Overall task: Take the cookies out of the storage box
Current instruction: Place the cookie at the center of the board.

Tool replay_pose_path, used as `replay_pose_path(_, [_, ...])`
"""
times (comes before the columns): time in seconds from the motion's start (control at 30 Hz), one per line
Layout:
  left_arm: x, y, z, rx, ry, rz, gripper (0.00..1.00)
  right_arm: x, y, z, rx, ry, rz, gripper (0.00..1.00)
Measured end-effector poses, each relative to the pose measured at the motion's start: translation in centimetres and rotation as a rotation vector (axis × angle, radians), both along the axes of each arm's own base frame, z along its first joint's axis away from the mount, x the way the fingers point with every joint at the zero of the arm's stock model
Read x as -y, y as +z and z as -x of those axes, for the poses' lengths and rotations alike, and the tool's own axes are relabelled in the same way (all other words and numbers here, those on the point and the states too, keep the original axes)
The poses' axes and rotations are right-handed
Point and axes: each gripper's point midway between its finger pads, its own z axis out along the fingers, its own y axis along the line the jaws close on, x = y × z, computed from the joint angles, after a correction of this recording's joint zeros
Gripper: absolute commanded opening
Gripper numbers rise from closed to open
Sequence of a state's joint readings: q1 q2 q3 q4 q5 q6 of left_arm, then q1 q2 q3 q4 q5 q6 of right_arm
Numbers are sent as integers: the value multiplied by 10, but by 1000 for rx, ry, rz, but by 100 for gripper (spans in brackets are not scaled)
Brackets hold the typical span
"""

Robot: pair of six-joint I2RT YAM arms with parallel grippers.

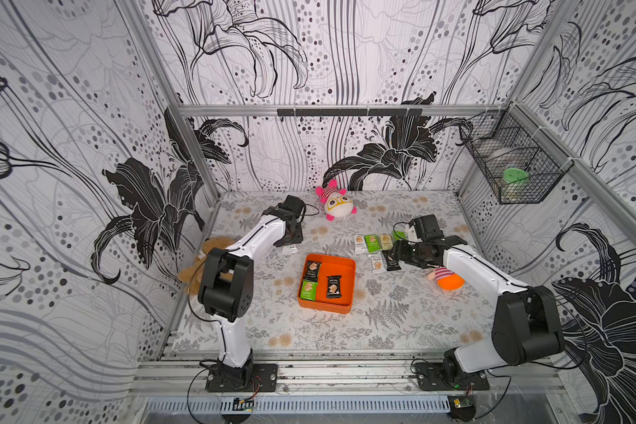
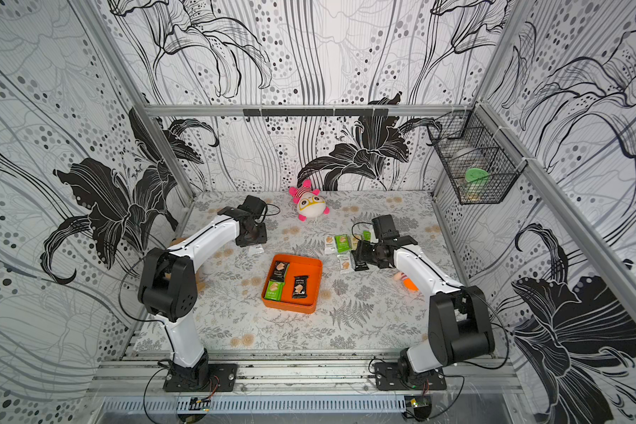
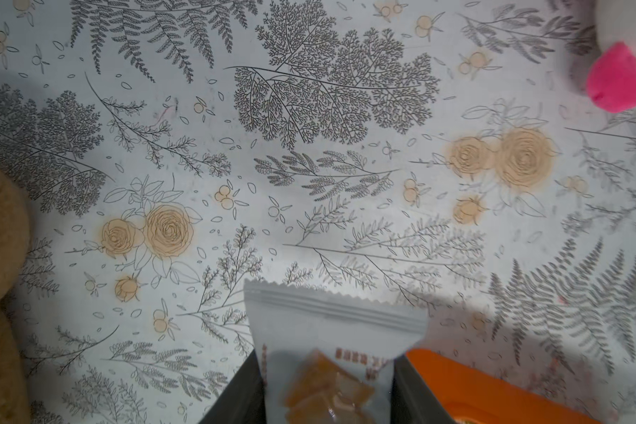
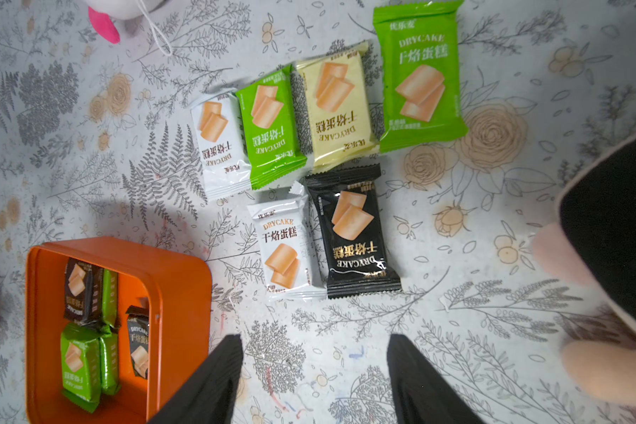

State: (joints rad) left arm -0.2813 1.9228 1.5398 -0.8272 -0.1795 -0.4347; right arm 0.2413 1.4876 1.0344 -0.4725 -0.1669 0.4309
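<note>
The orange storage box (image 1: pixel 349 272) sits mid-table in both top views, with two black cookies (image 1: pixel 333 286) and a green one (image 1: pixel 308 290) showing inside. My left gripper (image 1: pixel 291 245) is left of and behind the box. In the left wrist view it (image 3: pixel 325 370) is shut on a white cookie packet (image 3: pixel 327 330), held over the tablecloth. Right of the box, several cookies (image 4: pixel 335 106) lie flat on the table in two rows. My right gripper (image 4: pixel 314 341) hovers open beside them with nothing between its fingers.
A pink-and-white plush (image 1: pixel 334 202) lies at the back centre. A brown plush (image 1: pixel 195 268) lies behind the left arm. An orange plush (image 1: pixel 448 281) lies under the right forearm. A black wire basket (image 1: pixel 511 165) hangs on the right wall.
</note>
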Motion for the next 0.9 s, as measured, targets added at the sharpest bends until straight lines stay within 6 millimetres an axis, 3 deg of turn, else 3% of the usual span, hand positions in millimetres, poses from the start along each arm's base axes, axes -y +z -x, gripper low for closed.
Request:
replay_pose_path(0.3, [-13, -49, -45, -41, -12, -31, 47, 7, 7, -9, 20, -63, 16, 68])
replay_pose_path(0.5, [-14, -74, -57, -69, -29, -44, 47, 14, 10, -9, 12, -89, 51, 68])
replay_pose_path(0.63, [-12, -73, -66, -55, -36, -39, 47, 17, 12, -10, 9, -100, 70, 68])
replay_pose_path(0.8, [-10, -75, -71, -54, -46, -33, 69, 18, 11, -14, 3, -106, 82, 69])
replay_pose_path(0.9, [-10, -73, -75, -48, -47, -31, 76, 18, 9, -14, 0, -106, 83, 69])
